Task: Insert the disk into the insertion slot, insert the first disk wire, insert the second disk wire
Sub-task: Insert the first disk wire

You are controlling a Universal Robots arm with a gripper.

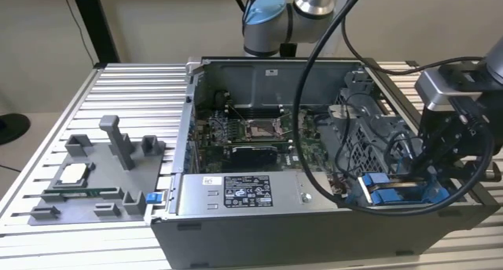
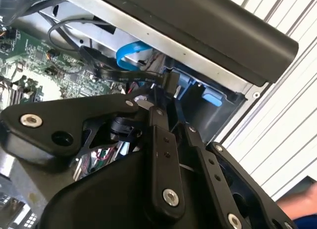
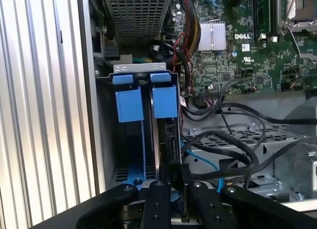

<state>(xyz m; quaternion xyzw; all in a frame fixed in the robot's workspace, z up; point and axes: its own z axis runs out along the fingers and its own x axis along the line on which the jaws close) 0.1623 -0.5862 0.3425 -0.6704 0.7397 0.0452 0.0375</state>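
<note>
Disk (image 3: 165, 103), clipped in its blue carrier, sits in the insertion slot (image 3: 106, 140) straight ahead of the gripper (image 3: 174, 182), with a second blue carrier (image 3: 130, 103) just beside it in the same bay. With the disk apparently seated, the work in hand looks like one of the two wire insertions, though which one cannot be told. In the second wrist view the gripper's fingers (image 2: 159, 121) are drawn narrow and appear to pinch the black connector (image 2: 170, 80) of a flat black wire (image 2: 124, 74), which trails away from the fingertips toward the motherboard (image 3: 237, 56). A blue cable (image 2: 131, 52) loops just beyond it. By this reading the step calls for holding the plug square to the disk's near edge and pressing along the line of the fingers, clear of the loose cables crowding one side. In the exterior view the arm (image 1: 267, 22) reaches over the open computer case (image 1: 235, 240), its wrist turned down so the gripper points into the drive bay.
</note>
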